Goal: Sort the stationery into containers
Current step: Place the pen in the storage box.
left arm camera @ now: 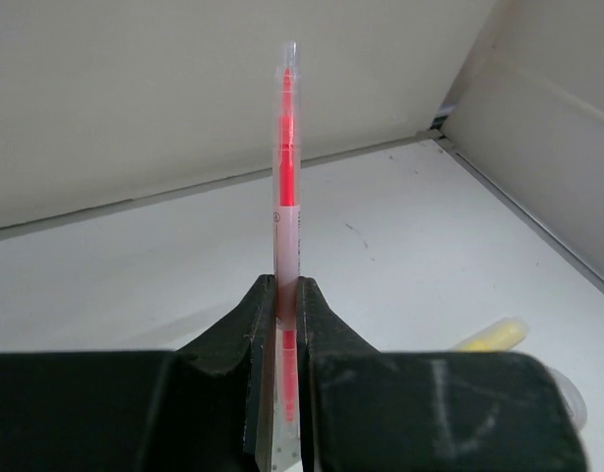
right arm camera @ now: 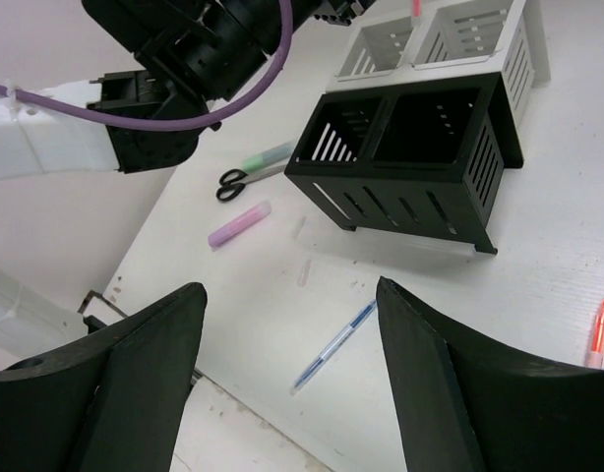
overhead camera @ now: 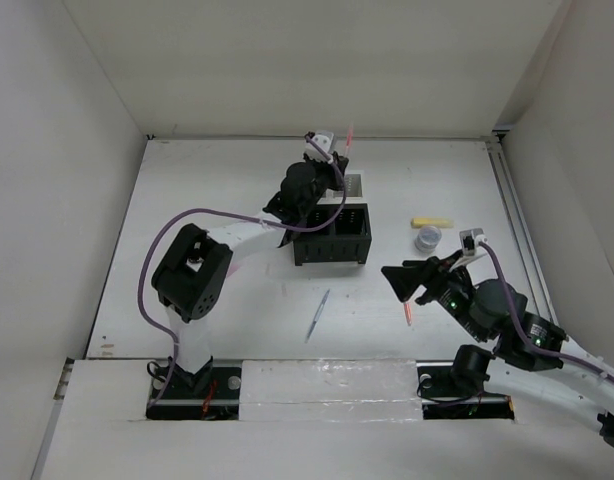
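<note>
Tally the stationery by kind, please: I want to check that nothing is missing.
Pens: 3 (held red pen in the left pincer, loose red pen, blue pen)
Markers: 3 (yellow marker, pink marker, green marker)
Scissors: 1
Round grey piece: 1
Total: 8
Two tiny clear bits, too small to identify, are left out.

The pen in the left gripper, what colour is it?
The pen is red inside a clear barrel; clearest in left wrist view.
</note>
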### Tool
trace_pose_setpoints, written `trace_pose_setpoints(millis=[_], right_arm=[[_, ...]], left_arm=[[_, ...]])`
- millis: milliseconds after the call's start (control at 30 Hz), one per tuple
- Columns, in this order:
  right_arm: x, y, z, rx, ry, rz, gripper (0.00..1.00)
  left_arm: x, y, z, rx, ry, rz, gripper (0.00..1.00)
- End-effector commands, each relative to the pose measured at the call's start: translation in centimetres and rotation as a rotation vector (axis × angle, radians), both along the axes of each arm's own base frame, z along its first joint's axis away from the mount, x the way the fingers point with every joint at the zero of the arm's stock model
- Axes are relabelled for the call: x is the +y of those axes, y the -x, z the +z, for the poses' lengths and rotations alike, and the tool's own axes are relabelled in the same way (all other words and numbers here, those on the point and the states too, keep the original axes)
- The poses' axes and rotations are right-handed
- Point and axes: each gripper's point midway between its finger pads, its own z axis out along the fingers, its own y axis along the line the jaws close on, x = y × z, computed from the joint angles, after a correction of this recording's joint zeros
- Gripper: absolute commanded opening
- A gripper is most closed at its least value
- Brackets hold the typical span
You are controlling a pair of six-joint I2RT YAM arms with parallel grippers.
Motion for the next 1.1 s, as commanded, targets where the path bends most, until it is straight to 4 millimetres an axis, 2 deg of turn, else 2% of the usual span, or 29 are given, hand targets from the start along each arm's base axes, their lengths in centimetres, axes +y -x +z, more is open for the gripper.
trace_pose_setpoints(millis=[0, 67, 100, 233, 267, 400, 667, 833, 967, 1067], right_arm=[[-0.7, -0.1, -0.3, 0.009, 0.0, -0.031, 0.76], [-1.0, 0.1, 0.0, 0.006, -0.005, -0.031, 0.76], [-1.2, 0.0, -0.3, 0.011, 0.007, -0.041, 0.76], [-1.4, 0.1, -0.6, 0.021, 0.026, -0.041, 0.76], [-1.5, 0.2, -0.4, 0.022, 0.011, -0.042, 0.76], [-1.5, 0.2, -0.4, 0.022, 0.011, -0.042, 0.76], [-1.6, 0.1, -0.1, 0.021, 0.011, -0.051, 0.76], [-1.3, 0.1, -0.3, 0.026, 0.019, -0.042, 0.76], [-1.3, 0.1, -0.3, 0.026, 0.019, -0.042, 0.76], [-1.2, 0.2, -0.3, 0.027, 0.018, -0.033, 0.76]], left_arm=[[-1.8, -0.2, 2.2, -0.055, 0.046, -0.084, 0.0], [-2.4, -0.1, 2.6, -0.078, 0.04, -0.116, 0.0], [-2.5, -0.3, 1.8, -0.074, 0.022, -0.115, 0.0], [-3.0, -0.8, 0.7, -0.084, -0.008, -0.123, 0.0], [-3.0, -0.8, 1.2, -0.092, -0.002, -0.123, 0.0], [-3.2, -1.0, -0.1, -0.078, -0.012, -0.124, 0.0], [-2.4, -0.7, -2.6, -0.032, -0.029, -0.097, 0.0], [-2.2, -0.9, -2.6, -0.031, -0.028, -0.086, 0.0], [-2.0, -0.8, -4.1, -0.007, -0.045, -0.077, 0.0], [-1.8, -0.6, -4.1, 0.001, -0.036, -0.078, 0.0]])
